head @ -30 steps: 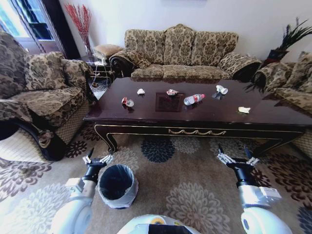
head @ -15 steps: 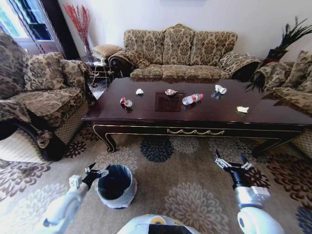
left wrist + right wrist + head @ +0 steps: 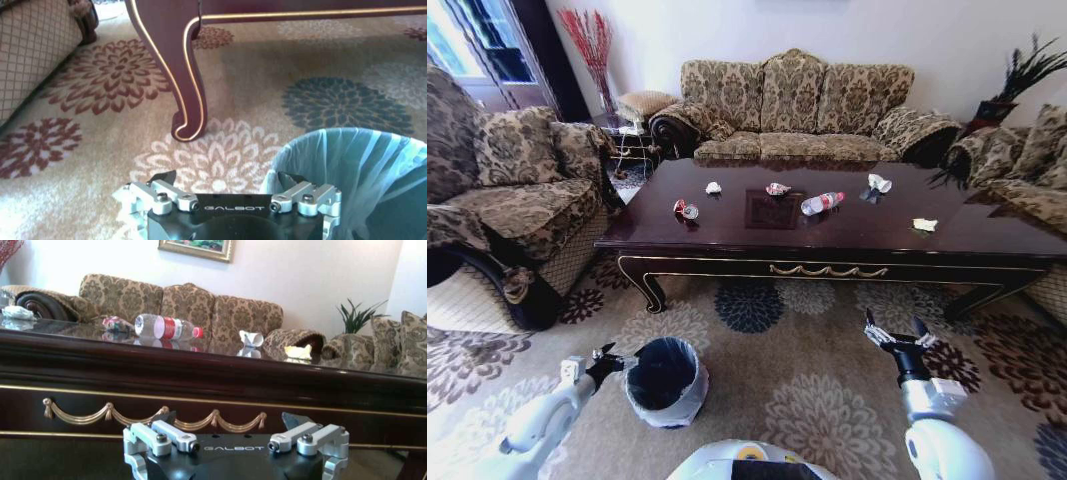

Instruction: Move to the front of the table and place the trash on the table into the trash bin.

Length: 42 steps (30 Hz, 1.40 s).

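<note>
The dark glossy table (image 3: 757,235) stands ahead on the carpet. Trash lies on its top: a clear bottle (image 3: 823,203) with a red label, a crushed can (image 3: 687,209), a wrapper (image 3: 778,189) and white paper wads (image 3: 879,183). The dark trash bin (image 3: 665,380) with a clear liner stands on the carpet near me, left of centre. My left gripper (image 3: 605,362) hangs open and empty just left of the bin (image 3: 360,170), facing a carved table leg (image 3: 180,75). My right gripper (image 3: 893,328) is open and empty, low before the table's apron (image 3: 200,370), below the bottle (image 3: 167,327).
A patterned sofa (image 3: 797,110) stands behind the table. An armchair (image 3: 507,200) flanks it on the left and another (image 3: 1037,170) on the right, with a plant (image 3: 1017,80) in the far right corner. Floral carpet (image 3: 807,390) lies between me and the table.
My left arm has swung outward to the left and dropped, so its gripper now sits beside the bin's left rim. The right gripper has sunk slightly. The table and trash have not moved.
</note>
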Available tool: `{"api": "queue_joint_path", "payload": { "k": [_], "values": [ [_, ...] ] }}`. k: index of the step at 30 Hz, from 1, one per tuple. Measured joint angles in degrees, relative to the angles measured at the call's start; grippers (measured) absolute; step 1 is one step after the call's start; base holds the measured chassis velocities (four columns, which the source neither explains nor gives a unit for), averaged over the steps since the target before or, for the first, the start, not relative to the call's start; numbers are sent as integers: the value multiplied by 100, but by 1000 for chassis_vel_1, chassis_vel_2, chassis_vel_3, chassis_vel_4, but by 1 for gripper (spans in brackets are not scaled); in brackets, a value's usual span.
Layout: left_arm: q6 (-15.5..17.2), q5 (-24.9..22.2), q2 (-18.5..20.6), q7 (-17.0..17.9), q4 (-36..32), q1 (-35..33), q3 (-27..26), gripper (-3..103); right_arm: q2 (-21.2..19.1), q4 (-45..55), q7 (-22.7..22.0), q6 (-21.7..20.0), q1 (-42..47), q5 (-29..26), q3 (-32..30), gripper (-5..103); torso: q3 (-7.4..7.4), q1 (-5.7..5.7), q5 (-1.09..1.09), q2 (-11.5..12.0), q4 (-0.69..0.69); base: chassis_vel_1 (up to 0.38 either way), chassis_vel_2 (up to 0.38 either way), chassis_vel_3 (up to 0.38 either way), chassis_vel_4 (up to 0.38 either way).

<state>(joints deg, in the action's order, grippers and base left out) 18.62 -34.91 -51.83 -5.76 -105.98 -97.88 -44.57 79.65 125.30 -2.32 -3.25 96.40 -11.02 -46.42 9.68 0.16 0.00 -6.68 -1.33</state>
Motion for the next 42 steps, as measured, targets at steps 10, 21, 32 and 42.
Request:
{"api": "queue_joint_path", "payload": {
  "k": [10,21,32,42],
  "values": [
    [74,38,-126,-36,-41,-48,37,101,-4,-23,-7,12,21,-14,-36,100,0,0,0,0,0,0,0,0,0],
    [75,179,-241,-119,35,-14,113,74,0,-77,-12,63,71,-187,-103,100,0,0,0,0,0,0,0,0,0],
    [273,272,-241,-183,47,-7,158,45,25,-133,-22,69,79,-232,-121,100,0,0,0,0,1,0,0,0,0],
    [452,355,-191,-253,61,35,193,22,40,-155,-27,136,96,-239,-158,100,0,0,1,0,1,0,0,0,0]
  ]
}}
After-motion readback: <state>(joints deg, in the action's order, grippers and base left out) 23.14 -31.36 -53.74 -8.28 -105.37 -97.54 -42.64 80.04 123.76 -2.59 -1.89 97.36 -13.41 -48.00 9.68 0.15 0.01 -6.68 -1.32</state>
